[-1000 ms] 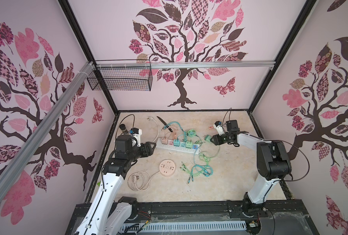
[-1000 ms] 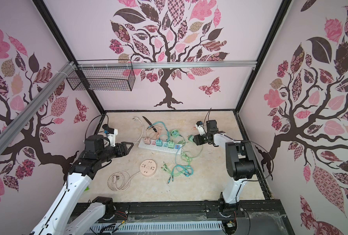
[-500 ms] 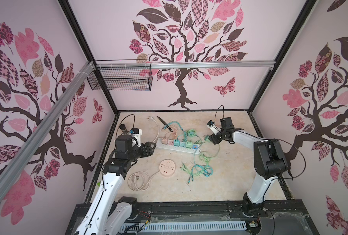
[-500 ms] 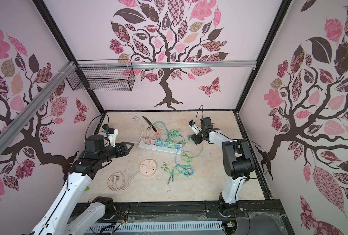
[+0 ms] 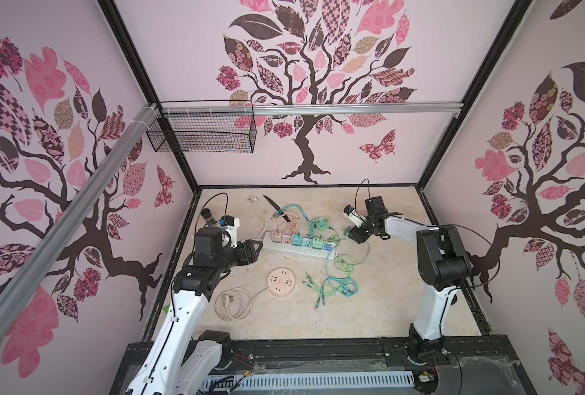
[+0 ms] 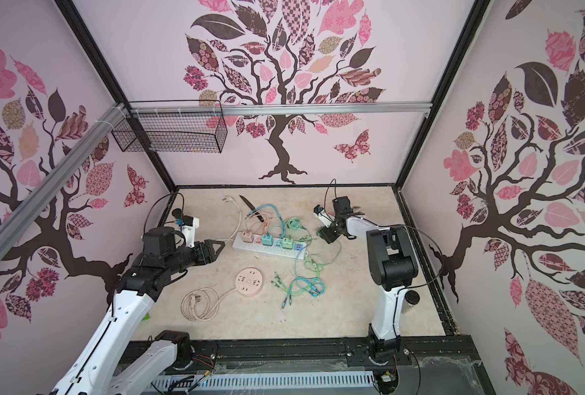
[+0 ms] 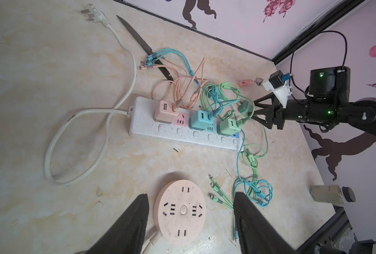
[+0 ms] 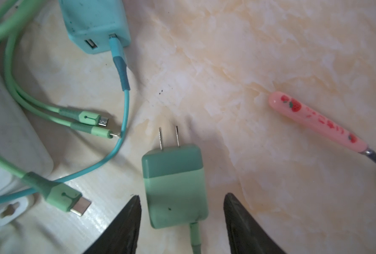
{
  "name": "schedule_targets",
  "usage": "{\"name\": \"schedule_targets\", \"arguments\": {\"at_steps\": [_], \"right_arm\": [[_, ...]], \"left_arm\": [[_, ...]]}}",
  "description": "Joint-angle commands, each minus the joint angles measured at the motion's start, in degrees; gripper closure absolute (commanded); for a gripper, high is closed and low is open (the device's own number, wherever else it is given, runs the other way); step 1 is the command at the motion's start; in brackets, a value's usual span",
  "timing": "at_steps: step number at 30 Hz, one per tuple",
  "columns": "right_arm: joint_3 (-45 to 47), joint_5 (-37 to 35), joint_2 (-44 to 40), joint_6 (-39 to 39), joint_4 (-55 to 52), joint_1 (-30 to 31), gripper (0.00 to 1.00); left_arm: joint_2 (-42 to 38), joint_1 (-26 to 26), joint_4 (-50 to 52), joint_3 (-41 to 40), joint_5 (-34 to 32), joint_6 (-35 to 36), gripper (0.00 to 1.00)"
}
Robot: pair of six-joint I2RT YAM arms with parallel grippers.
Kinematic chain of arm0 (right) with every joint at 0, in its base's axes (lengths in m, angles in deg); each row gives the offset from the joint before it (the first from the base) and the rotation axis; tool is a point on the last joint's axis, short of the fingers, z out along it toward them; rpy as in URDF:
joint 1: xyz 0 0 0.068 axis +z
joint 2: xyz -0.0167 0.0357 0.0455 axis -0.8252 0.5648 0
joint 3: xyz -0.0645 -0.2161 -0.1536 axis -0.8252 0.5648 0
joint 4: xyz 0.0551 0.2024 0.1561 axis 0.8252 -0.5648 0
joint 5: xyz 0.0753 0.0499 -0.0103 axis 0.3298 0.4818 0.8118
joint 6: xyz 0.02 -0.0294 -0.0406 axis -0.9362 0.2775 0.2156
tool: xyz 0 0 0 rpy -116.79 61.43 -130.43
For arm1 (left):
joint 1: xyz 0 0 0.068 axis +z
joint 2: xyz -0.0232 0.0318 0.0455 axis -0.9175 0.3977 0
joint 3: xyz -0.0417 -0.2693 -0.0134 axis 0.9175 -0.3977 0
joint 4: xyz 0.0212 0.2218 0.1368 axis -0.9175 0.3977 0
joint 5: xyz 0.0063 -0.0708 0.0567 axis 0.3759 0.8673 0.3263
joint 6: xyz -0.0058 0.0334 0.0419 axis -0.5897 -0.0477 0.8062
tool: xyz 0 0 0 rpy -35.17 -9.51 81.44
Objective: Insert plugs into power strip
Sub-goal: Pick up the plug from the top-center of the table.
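Observation:
The white power strip lies mid-table with a peach plug, a teal plug and a mint plug standing in it. A loose green plug lies flat on the table off the strip's right end, prongs pointing away from my right gripper. That gripper is open, its fingers either side of the plug with gaps on both sides. Another teal plug lies loose nearby. My left gripper hovers open and empty left of the strip.
A round peach socket disc with its coiled cord sits in front of the strip. Tangled charging cables spread to the right. A knife lies behind, a pink-handled spoon beside the right gripper, and a bottle at the right wall.
My right wrist has turned, with its fingertips staying by the loose green plug. The left arm has not moved.

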Motion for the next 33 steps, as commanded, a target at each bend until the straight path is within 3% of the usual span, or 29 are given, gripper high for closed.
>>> {"name": "schedule_targets", "arguments": {"at_steps": [1, 7, 16, 27, 33], "right_arm": [[-2.0, 0.3, 3.5, 0.8, -3.2, -0.1, 0.38], [-3.2, 0.3, 5.4, 0.5, -4.9, 0.0, 0.43], [-1.5, 0.3, 1.5, -3.1, -3.8, 0.0, 0.60], [5.2, -5.3, -13.4, -12.0, -0.8, 2.2, 0.66], [10.6, -4.4, -22.8, -13.4, 1.2, 5.9, 0.66]], "left_arm": [[-0.4, 0.2, 0.0, 1.6, 0.7, 0.7, 0.35], [0.4, 0.2, -0.8, 1.7, 1.2, 0.5, 0.35], [1.5, 0.2, -0.8, 2.0, 2.4, 0.3, 0.34], [3.3, 0.0, -3.0, 3.1, 11.3, -0.8, 0.33], [4.5, -2.6, -2.7, 4.5, 14.5, -0.6, 0.33]]}}
